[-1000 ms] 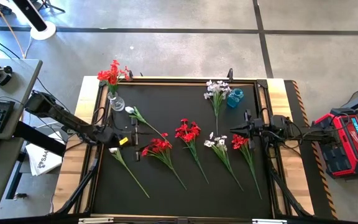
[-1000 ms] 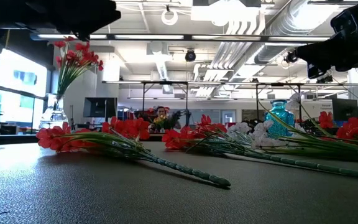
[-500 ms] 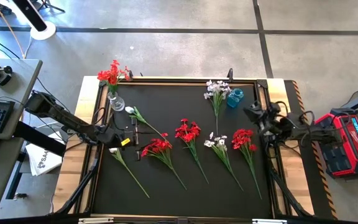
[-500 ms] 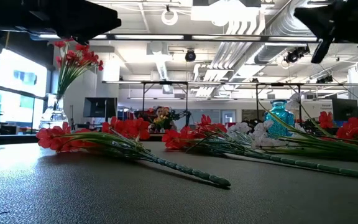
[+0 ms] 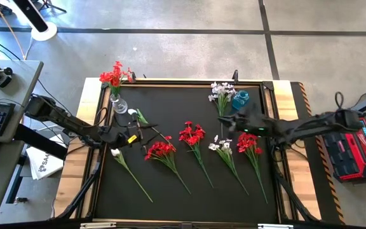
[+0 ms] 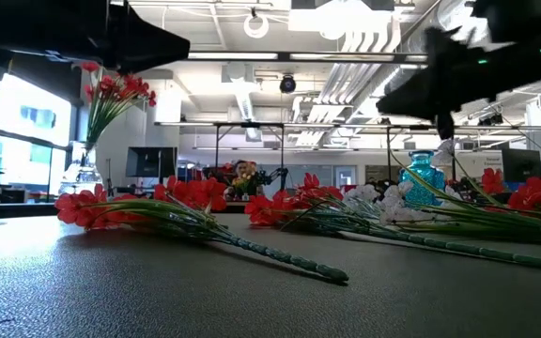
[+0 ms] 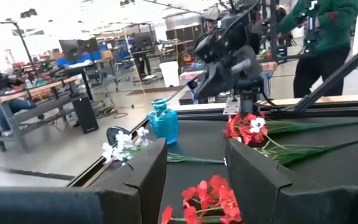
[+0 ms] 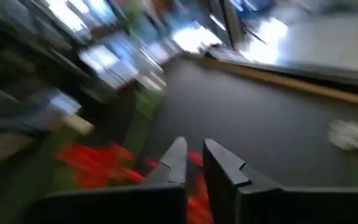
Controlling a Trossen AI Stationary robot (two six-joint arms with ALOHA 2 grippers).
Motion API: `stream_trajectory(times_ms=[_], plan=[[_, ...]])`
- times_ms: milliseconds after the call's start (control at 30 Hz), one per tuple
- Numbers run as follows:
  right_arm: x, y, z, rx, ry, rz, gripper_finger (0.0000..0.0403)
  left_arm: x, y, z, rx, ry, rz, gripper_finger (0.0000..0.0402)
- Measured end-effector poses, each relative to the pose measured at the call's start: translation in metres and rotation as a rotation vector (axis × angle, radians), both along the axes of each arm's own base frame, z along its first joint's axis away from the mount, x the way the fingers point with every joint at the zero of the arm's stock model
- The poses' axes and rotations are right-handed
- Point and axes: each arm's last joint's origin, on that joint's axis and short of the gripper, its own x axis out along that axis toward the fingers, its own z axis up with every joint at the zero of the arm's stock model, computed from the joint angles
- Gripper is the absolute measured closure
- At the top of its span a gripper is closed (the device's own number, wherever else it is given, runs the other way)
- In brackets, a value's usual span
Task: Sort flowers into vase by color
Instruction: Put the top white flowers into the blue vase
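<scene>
Over the right half of the black mat (image 5: 183, 187), the right gripper (image 5: 223, 121) hangs above the table. It is between the blue vase (image 5: 239, 100) and the flowers that lie flat. Its fingers (image 8: 176, 163) are almost pressed together, with only a thin slit between them, and nothing is in the slit.

Two flowers are just beside it, on the side of the table's near edge: a white spray (image 5: 221, 145) and, further right, a red spray (image 5: 247, 142). Both lie with the blossoms toward the vases. Their long stems run away to the near edge and lean a little to the right. I judge that the coming move depends on this: the claw must come down across a stem, not along it, and it must spread first.

The right arm is clearly the nearer one for these two. The left gripper (image 5: 137, 131) waits far on the other side, near the clear vase (image 5: 119, 105) that already holds red blossoms (image 5: 114, 76). Its fingers (image 7: 146, 175) are spread and hold nothing.

Which of the two sprays the right gripper aims at I cannot tell. Its wrist view shows something red (image 8: 95, 163) below and beyond the fingers and something white at the right edge, and the shapes are hard to make out. In the low view the right arm is a dark mass against the ceiling lights, so its height over the mat is not clear. The stems on the right are also partly hidden behind one another there.
</scene>
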Motion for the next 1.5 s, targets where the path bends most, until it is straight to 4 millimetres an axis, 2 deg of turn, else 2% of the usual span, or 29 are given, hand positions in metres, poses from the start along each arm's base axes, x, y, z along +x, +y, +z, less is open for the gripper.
stream_trajectory(times_ms=[167, 267, 467, 600, 833, 967, 1100, 1400, 1500], plan=[[0.036, -0.016, 0.012, 0.117, 0.425, -0.148, 0.0311, 0.001, 0.002, -0.002, -0.034, 0.009, 0.007, 0.0251], [0.053, -0.028, 0.013, 0.191, 0.639, -0.224, 0.0263, 0.001, 0.003, -0.004, -0.053, 0.022, 0.008, 0.0251], [0.088, -0.051, -0.002, 0.284, 0.826, -0.311, 0.018, 0.0, 0.002, -0.011, -0.131, 0.054, 0.007, 0.0251], [0.097, -0.065, -0.018, 0.387, 0.961, -0.355, 0.0163, 0.0, 0.002, -0.014, -0.158, 0.076, 0.01, 0.0251], [0.098, -0.082, -0.044, 0.451, 1.069, -0.399, 0.0186, 0.0, 0.002, -0.015, -0.167, 0.079, 0.01, 0.0251], [0.101, -0.086, -0.048, 0.444, 1.065, -0.383, 0.0211, 0.0, 0.002, -0.015, -0.174, 0.077, 0.011, 0.0251], [0.103, -0.086, -0.048, 0.437, 1.043, -0.369, 0.0254, 0.0, 0.002, -0.015, -0.174, 0.076, 0.011, 0.0251], [0.104, -0.089, -0.049, 0.418, 1.042, -0.363, 0.0383, 0.0, 0.002, -0.015, -0.188, 0.071, 0.011, 0.0251], [0.105, -0.085, -0.049, 0.396, 1.058, -0.336, 0.0397, 0.0, 0.002, -0.015, -0.199, 0.068, 0.01, 0.0251]])
